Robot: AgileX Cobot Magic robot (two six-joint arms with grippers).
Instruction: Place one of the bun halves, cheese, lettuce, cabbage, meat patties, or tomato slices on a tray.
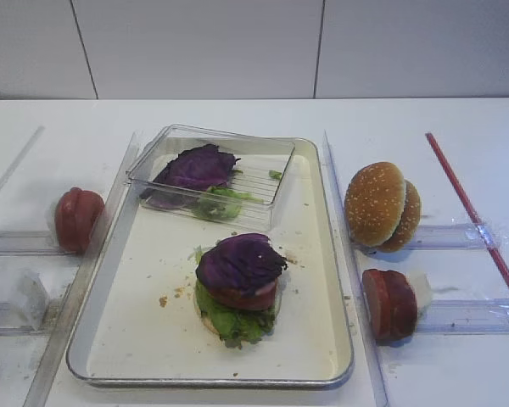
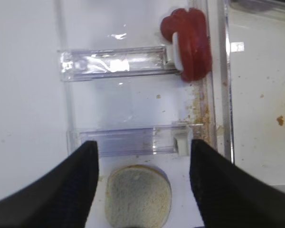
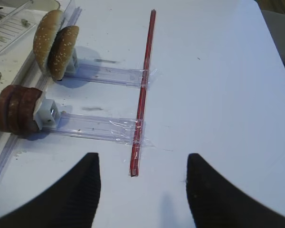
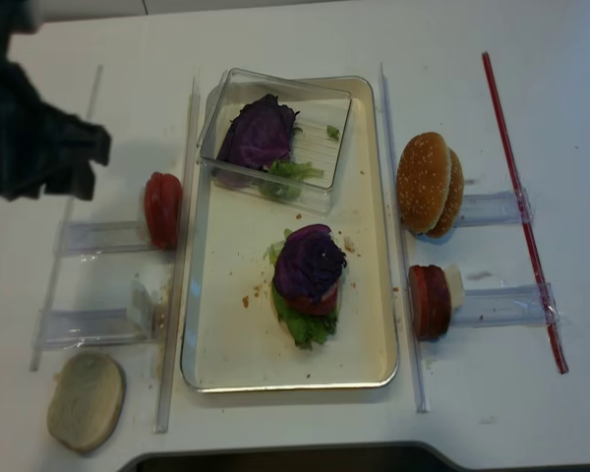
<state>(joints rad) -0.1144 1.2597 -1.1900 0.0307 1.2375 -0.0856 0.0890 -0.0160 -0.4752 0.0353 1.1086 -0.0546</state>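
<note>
Tray [image 1: 322, 280], cream inside with silvery metal rim, sits mid-tabletop. Wavy purple cabbage [image 1: 240, 261] tops the stack on it: red slice, frilly lettuce [image 1: 229, 320], pale bun base. Sesame bun halves [image 1: 382, 205] stand on edge right of the tray. Left end effector [image 2: 142, 175] open over a flat pale bun half [image 2: 139, 194]; right end effector [image 3: 142, 187] open, empty

My left gripper [image 2: 143, 183] hangs pointing straight down, its two dark fingers [image 2: 88, 180] spread wide with nothing between them. My right gripper [image 3: 142, 190] hovers likewise, jaws parted and empty, tilted forward over the surface.
</note>
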